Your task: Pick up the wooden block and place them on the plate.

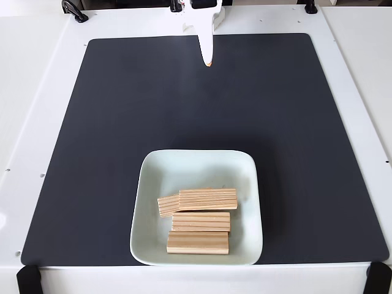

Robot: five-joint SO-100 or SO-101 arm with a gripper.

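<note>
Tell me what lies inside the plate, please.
Four wooden blocks lie flat inside the plate, toward its near side. One block rests partly on another, so part of that one is hidden. The plate's floor under them is covered.

so four wooden blocks (pixel 207 199) total, all sitting inside the one plate (pixel 197 166), which is on one black mat (pixel 122 122)
</note>
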